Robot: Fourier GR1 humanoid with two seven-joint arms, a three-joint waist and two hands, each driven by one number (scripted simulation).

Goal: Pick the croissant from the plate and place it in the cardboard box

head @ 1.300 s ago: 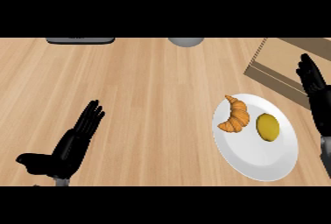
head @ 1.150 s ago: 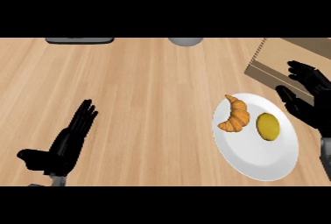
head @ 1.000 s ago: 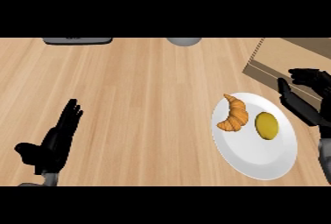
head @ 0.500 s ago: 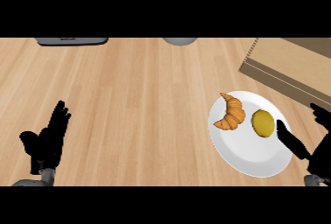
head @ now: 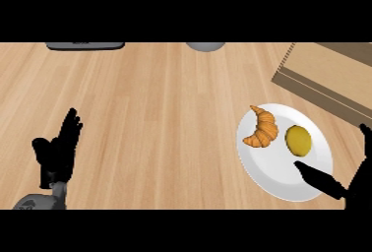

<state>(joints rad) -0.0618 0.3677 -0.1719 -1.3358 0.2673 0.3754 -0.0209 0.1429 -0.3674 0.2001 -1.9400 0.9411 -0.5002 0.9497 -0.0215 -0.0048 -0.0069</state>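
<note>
A matt wood-grain counter [head: 145,108] carries a smooth white plate [head: 280,184] (glazed-looking) and brown cardboard box [head: 327,74].

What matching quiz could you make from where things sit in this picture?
Things:
1 croissant
2 box
3 left robot hand
4 yellow food

Places:
A view's upper right
B left part of the plate
C lower left, over the bare counter
D on the plate, right of the croissant

Pairs: 1-B, 2-A, 3-C, 4-D

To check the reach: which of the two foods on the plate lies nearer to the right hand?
The round yellow food, close to the right hand; the brown curved croissant lies farther left.
</note>
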